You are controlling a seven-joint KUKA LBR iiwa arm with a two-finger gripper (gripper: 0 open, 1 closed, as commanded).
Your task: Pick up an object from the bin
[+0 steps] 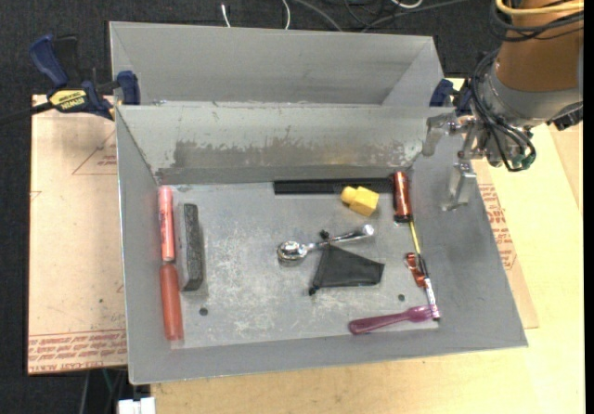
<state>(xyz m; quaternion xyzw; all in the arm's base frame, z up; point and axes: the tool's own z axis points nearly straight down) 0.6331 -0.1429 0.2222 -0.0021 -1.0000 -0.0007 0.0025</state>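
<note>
My gripper (448,164) hangs over the bin's right wall, near the back right corner, open with nothing between its fingers. The closest thing to it is a reddish-brown cylinder (401,196), lying just to its left on the bin floor. A yellow block (360,200) sits further left, beside a flat black strip (314,187) along the back wall. A thin yellow and red tool (418,265) runs down the right side of the floor, below the cylinder.
In mid-bin lie a metal spoon (325,243) and a black wedge-shaped piece (345,270). A purple brush-like handle (394,318) is at the front right. On the left lie a pink marker (166,222), a red marker (171,301) and a dark grey bar (191,247).
</note>
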